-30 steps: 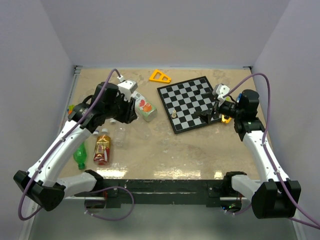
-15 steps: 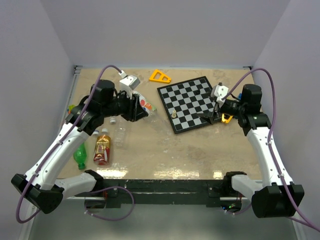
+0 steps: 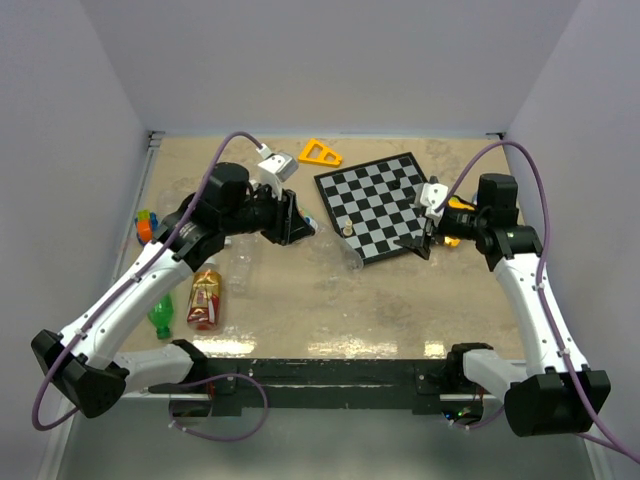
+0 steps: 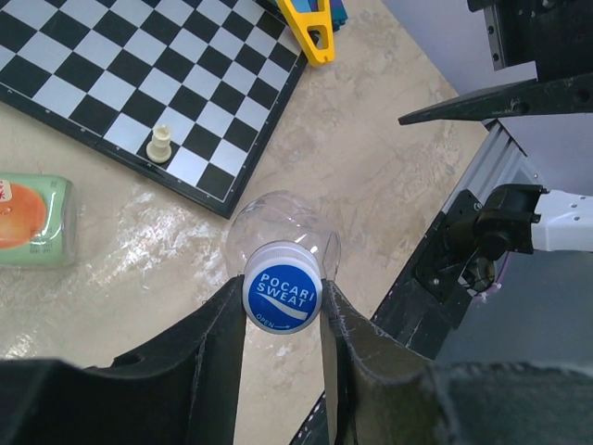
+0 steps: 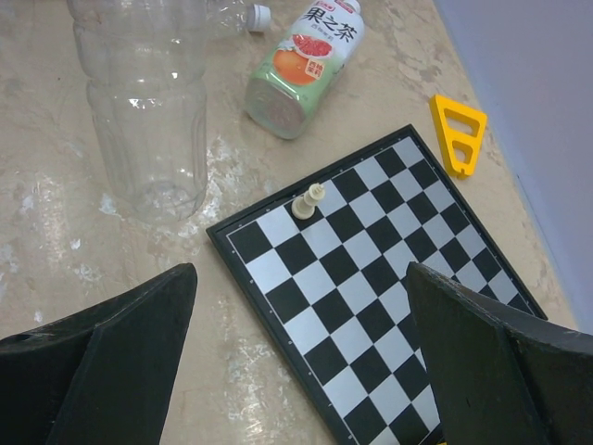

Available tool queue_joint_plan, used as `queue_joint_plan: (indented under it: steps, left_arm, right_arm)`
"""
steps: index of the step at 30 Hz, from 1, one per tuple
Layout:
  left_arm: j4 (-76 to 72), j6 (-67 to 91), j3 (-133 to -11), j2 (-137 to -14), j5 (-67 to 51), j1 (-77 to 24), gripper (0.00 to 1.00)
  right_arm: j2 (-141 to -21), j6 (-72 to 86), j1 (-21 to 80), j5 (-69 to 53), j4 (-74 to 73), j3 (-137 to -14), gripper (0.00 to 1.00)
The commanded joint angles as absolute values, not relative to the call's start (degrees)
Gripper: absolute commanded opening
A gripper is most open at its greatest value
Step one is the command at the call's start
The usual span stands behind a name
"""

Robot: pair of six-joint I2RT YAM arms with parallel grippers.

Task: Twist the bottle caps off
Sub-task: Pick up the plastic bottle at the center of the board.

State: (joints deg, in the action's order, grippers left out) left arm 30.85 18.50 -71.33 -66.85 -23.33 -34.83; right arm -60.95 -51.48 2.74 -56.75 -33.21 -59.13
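My left gripper (image 3: pixel 297 222) is shut on the blue-and-white bottle cap (image 4: pixel 283 287) of a clear bottle (image 4: pixel 278 218), held off the table near the chessboard's corner. In the right wrist view the same clear bottle (image 5: pixel 144 111) fills the upper left, its base nearest. My right gripper (image 3: pixel 420 236) hangs open over the board's right side, apart from the bottle, nothing between its fingers (image 5: pixel 139 334). A bottle with a white-green-orange label (image 5: pixel 306 65) lies on the table beyond, with a white cap (image 5: pixel 259 14) near it.
A chessboard (image 3: pixel 380 200) with one small pale chess piece (image 3: pixel 347 229) lies at centre right. A yellow triangle (image 3: pixel 320 152) sits behind it. At the left lie a red-yellow bottle (image 3: pixel 204 298), a green bottle (image 3: pixel 160 312) and a clear bottle (image 3: pixel 240 268).
My left arm has swung right and up, carrying the clear bottle by its cap from the left of the table toward the chessboard. The right gripper shifted slightly, still open.
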Motion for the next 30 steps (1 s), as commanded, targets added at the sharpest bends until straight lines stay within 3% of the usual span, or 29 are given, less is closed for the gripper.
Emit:
queue_joint_plan:
  steps: [1,15,30]
  left_arm:
    - [24.4,20.8,-70.7,-67.1,-22.2,-35.6,0.0]
    - [15.3,23.9,-69.0,-69.0,-21.4,-38.0,0.0]
    - [5.9,29.1,-67.8,-71.9,-18.9,-40.8,0.0]
  right_arm:
    - [-59.6,-54.5,3.1,-55.2,-35.9,-61.4,0.98]
    - [-59.6,-51.2,8.3,-57.5,-35.7,-60.6,0.98]
    - [-62.0,-35.6,16.6,-56.7,-19.9,-58.0,0.98]
